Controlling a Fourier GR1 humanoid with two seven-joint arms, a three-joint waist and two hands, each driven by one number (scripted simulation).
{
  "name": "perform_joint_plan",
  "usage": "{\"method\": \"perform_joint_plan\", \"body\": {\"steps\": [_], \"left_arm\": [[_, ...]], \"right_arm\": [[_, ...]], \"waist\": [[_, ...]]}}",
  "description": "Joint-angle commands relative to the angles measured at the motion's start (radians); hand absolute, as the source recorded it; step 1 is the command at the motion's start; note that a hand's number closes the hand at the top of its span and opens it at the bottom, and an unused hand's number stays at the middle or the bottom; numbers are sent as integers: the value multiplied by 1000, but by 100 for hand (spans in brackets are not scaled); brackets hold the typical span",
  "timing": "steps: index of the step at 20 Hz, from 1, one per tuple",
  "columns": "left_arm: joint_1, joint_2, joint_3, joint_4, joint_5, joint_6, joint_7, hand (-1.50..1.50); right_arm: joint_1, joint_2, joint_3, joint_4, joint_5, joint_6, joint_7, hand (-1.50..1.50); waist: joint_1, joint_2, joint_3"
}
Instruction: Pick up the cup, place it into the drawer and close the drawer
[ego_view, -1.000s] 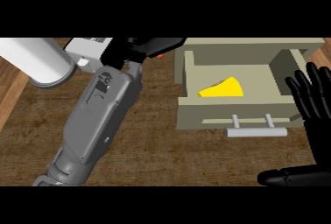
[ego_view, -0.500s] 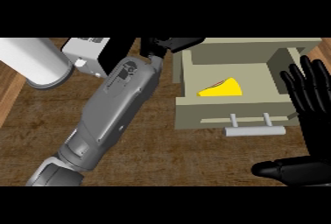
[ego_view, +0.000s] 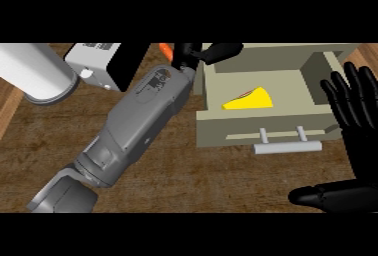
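**Left hand at the drawer's back corner**

Wooden worktop (ego_view: 184, 170) carries a white cylinder (ego_view: 33, 75). Left hand (ego_view: 207, 51) is near an orange sliver (ego_view: 167, 48) beside the open drawer (ego_view: 258, 127), a yellow wedge (ego_view: 249, 99) inside. Right hand (ego_view: 354, 120) rests released.

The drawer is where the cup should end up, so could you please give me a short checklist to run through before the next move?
1. Drawer open: ok.
2. Room inside beside the yellow wedge: ok.
3. Cup in view: not ok; only an orange sliver shows near the left hand.
4. Left hand holding the cup: cannot tell.
5. Right hand clear of the drawer opening, open beside it: ok.
6. Handle free for closing: ok.
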Motion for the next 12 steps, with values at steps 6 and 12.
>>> {"method": "perform_joint_plan", "body": {"steps": [6,12], "left_arm": [[-60,0,-141,138,89,20,-45,150],[-70,0,-267,170,77,88,5,150]], "right_arm": [[-2,23,30,65,16,20,-65,-150],[-49,1,14,36,-18,22,-15,-150]], "waist": [[-45,15,1],[-59,14,1]]}}
